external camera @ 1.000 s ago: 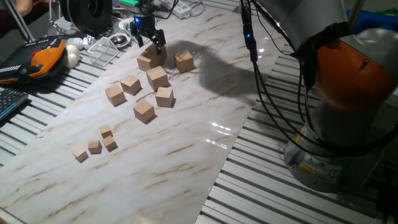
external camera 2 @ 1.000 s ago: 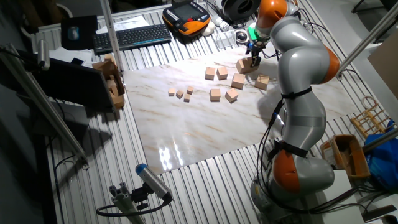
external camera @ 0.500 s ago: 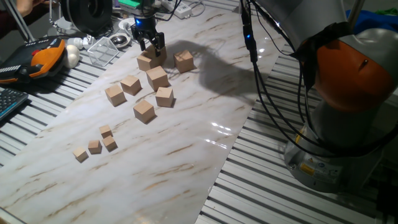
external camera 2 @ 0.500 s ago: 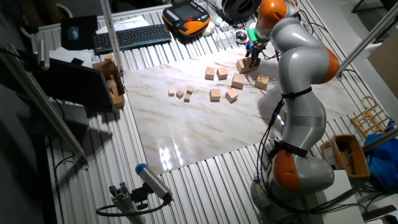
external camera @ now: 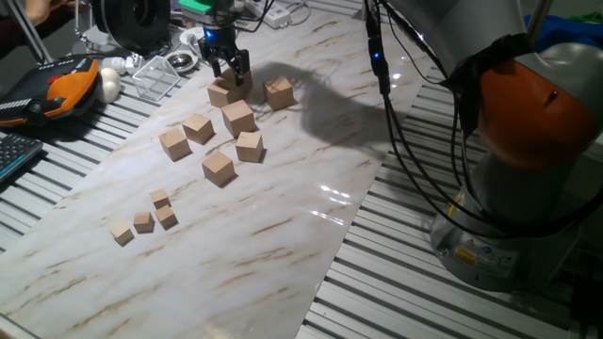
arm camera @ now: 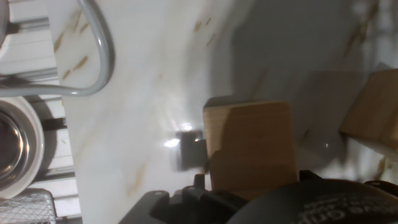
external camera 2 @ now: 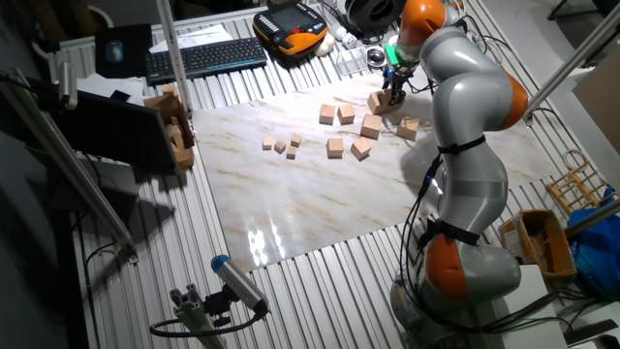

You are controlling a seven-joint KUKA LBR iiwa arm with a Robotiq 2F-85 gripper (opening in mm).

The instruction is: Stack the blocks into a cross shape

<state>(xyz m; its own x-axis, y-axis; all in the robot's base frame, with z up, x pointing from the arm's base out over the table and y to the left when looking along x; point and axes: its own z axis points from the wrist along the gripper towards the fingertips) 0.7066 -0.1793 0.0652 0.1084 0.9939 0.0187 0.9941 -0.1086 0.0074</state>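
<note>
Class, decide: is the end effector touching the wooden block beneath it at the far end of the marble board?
Touching. In one fixed view the end effector sits closed around the block; the hand view shows that block up against it.

On the marble board (external camera: 283, 226) seven blocks (external camera: 219, 167) lie together near the far end. The gripper (external camera: 228, 68) stands over the farthest block (external camera: 224, 92). Four small cubes (external camera: 143, 222) lie apart, nearer the keyboard (external camera 2: 203, 56) side

The gripper (external camera: 229, 68) has stayed at about the same height since a second ago. Its fingers now straddle the far block (external camera: 226, 91).
</note>
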